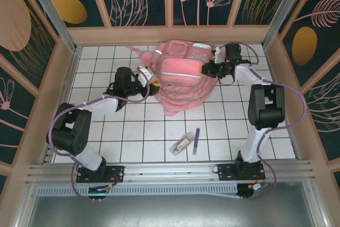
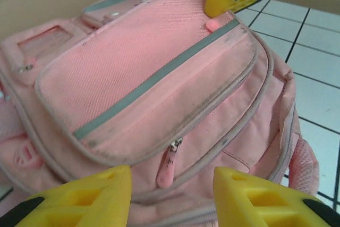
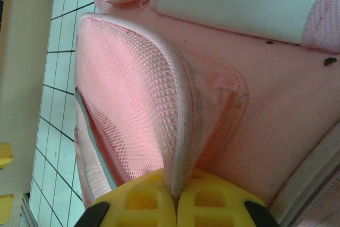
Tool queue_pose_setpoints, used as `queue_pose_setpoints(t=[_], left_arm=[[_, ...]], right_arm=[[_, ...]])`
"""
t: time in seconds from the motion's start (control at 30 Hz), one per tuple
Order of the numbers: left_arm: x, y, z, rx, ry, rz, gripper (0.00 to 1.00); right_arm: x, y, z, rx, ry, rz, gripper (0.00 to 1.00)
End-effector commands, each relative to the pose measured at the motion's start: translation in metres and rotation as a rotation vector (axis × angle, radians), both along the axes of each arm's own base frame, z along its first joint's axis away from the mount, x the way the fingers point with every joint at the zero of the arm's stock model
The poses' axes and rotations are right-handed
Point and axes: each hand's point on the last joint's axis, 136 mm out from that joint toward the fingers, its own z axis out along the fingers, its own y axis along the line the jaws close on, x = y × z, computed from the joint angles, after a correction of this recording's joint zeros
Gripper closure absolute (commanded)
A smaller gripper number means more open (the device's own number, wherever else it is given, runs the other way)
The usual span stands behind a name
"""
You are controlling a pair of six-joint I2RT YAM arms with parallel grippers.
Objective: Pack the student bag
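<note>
**Student bag** [image 1: 183, 81]: pink fabric, laid at the far middle of the white-tiled table [image 1: 133, 131], front pockets uppermost.

**Right end effector** [image 3: 176, 198]: fingers pressed together, clamped on a mesh-lined padded edge at the bag's right side.

**Left end effector** [image 2: 172, 184]: fingers apart, nothing held. It was poised at the bag's left side, with the front pocket's zipper pull [image 2: 169, 166] lying between them.

**Also listed:** purple pen [image 1: 196, 141] and a pale flat packet [image 1: 181, 145], side by side near the front edge, well apart from the bag.

**Step judged:** opening the front pocket. The pull was best pinched squarely and drawn along the zip line, with the right-hand clamp used as a taut counter-hold. A lifting tug was thought likely to bunch the fabric.
</note>
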Motion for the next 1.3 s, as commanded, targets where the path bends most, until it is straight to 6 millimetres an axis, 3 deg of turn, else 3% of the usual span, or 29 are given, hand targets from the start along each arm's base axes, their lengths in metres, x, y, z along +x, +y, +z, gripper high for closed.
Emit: queue_pose_setpoints(t=[0.0,0.1,0.13,0.3,0.57,0.67,0.83,0.9,0.97,1.03,1.13,1.27], left_arm=[[0.004,-0.004,-0.025,0.101,-0.001,-0.047,0.58],[0.019,-0.01,-0.042,0.14,0.028,-0.035,0.6],[0.023,-0.017,-0.039,0.138,0.002,-0.056,0.61],[0.018,-0.03,-0.08,0.193,0.089,-0.09,0.63],[0.029,-0.027,-0.092,0.237,0.131,0.003,0.6],[0.033,-0.027,-0.113,0.26,0.229,0.038,0.61],[0.013,-0.03,-0.136,0.28,0.226,-0.005,0.63],[0.012,-0.029,-0.138,0.28,0.229,-0.002,0.77],[0.009,-0.03,-0.141,0.277,0.236,-0.017,0.96],[0.005,-0.031,-0.142,0.273,0.248,-0.035,1.0],[-0.008,-0.029,-0.142,0.251,0.287,-0.041,1.0],[-0.048,-0.026,-0.142,0.152,0.356,-0.08,1.0]], right_arm=[[-0.002,0.017,0.02,0.037,-0.071,0.085,1.0],[-0.007,0.023,0.023,0.042,-0.083,0.12,1.0],[-0.009,0.026,0.026,0.042,-0.094,0.133,1.0],[-0.009,0.025,0.028,0.028,-0.103,0.126,1.0],[0.009,-0.011,0.005,-0.185,-0.096,-0.088,0.59],[0.014,-0.029,0.016,-0.27,-0.179,-0.185,0.54],[0.014,-0.049,0.059,-0.363,-0.433,-0.263,0.51],[0.002,-0.029,0.077,-0.39,-0.646,-0.131,0.51],[-0.024,0.007,0.085,-0.435,-0.897,0.122,0.51],[-0.055,0.044,0.074,-0.473,-1.073,0.413,0.44],[-0.084,0.083,0.037,-0.511,-1.134,0.798,0.43],[-0.073,0.108,-0.009,-0.693,-1.122,0.937,0.43]])
